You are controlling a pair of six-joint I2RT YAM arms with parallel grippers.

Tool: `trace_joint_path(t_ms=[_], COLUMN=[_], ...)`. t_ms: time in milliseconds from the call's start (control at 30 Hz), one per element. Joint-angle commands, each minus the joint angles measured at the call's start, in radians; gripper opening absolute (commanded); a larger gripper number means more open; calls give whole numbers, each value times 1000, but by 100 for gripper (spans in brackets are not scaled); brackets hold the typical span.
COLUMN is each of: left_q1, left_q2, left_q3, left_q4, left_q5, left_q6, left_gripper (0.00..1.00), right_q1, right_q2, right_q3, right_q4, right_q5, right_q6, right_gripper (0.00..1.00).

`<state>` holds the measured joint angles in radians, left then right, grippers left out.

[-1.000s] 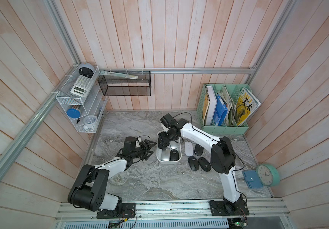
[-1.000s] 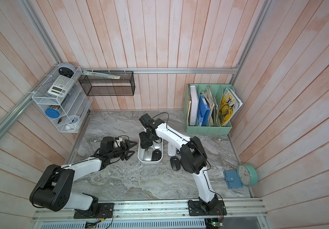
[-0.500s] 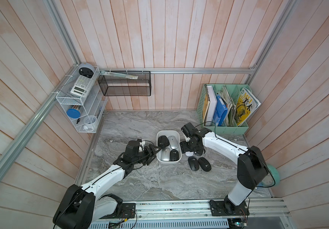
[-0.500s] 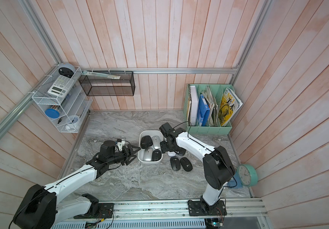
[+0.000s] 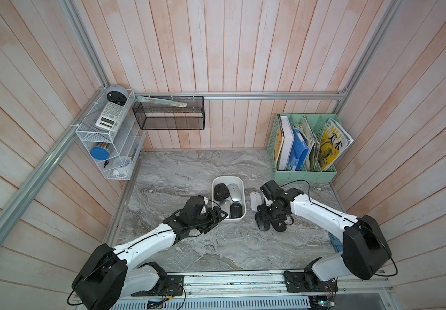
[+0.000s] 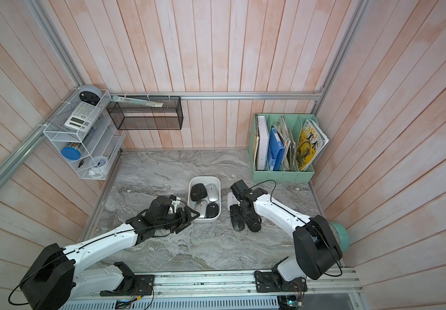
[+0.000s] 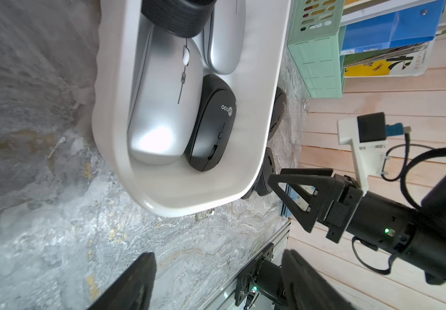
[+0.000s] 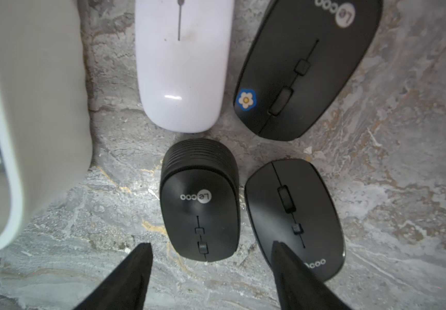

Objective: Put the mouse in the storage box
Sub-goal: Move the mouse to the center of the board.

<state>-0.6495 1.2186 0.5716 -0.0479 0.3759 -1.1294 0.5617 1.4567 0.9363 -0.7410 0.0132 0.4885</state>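
The white storage box (image 5: 228,178) (image 6: 204,178) (image 7: 259,139) sits mid-table and holds several mice, black and silver. To its right, on the table, lie a white mouse (image 5: 254,200) (image 8: 181,67), a black mouse with a flower sticker (image 8: 305,67), a ridged black mouse (image 8: 200,201) and another black mouse (image 8: 294,214). My right gripper (image 5: 261,215) (image 6: 236,213) (image 8: 211,244) hangs open just above the ridged black mouse, holding nothing. At the box's near left corner, my left gripper (image 5: 216,218) (image 6: 187,217) (image 7: 218,255) is open and empty.
A mint-green file organizer (image 5: 305,174) stands at the back right. A black wire-mesh basket (image 5: 169,115) hangs on the back wall and a white wire rack (image 5: 109,142) on the left wall. A teal clock (image 6: 338,237) lies behind the right arm.
My right gripper left the box, where a black mouse now lies at the back left, and moved right and toward me over the table mice. The left gripper edged closer to the box.
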Motion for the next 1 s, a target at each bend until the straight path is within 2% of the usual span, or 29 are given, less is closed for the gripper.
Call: trace_joint_path(t_ms=[0,367,600,733,833,967], left_q1=[-4,-5,-64,-89,-91,-91], left_q2=[8,21,64,93,70,59], left_q3=[2,12,25,29,-14,-36], left_q4=[37,26,16,30,113,113], left_q5=[-22,-1,23,36,46,37], left_q6=[0,6,16,23,-16,-17], left_gripper=[79,79,79,79,80,80], right_q1=[-14,-54,-58,-59,-59,-59], right_q2=[-41,-109,-117,-121,-124,-77], right_q3=[-34,-136,-170,-164,-169,-159], right_q4=[18,52,62,82,107,136], right_q5=[-22,-48,-79,-94,-112,-121], right_q6=[34,70,71,51,20,-26], right_gripper=[77,77,80,81,81,83])
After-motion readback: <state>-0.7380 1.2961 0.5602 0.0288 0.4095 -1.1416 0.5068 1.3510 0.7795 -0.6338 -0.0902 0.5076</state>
